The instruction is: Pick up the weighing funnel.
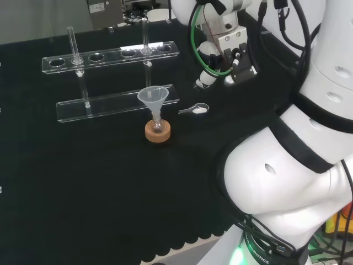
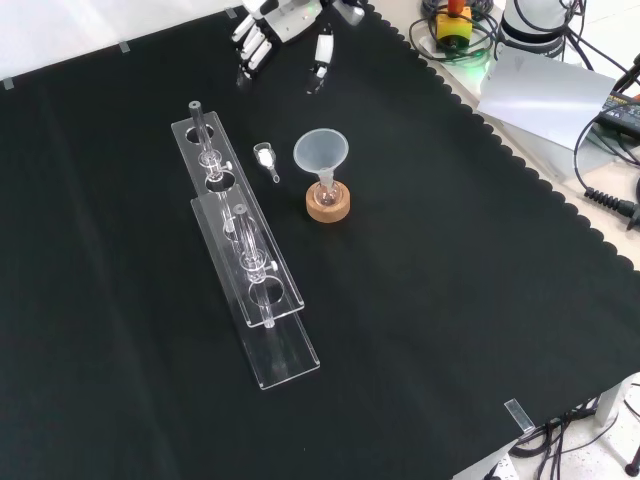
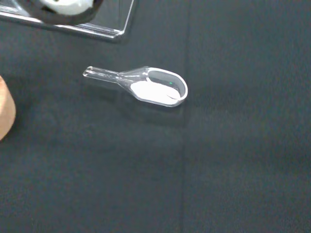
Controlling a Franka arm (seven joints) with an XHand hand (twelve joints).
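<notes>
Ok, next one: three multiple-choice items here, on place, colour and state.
1. Front view: the small clear scoop-shaped weighing funnel lies A) between the clear plastic rack and the round cork ring; B) in a tube; C) on a plate.
2. The powder in it is A) blue; B) white; C) red.
3. The black and white robot hand A) grips a flask; B) presses the rack; C) hangs open, holding nothing.
A: it lies on the black cloth between them. B: wrist view shows white. C: it touches nothing.
</notes>
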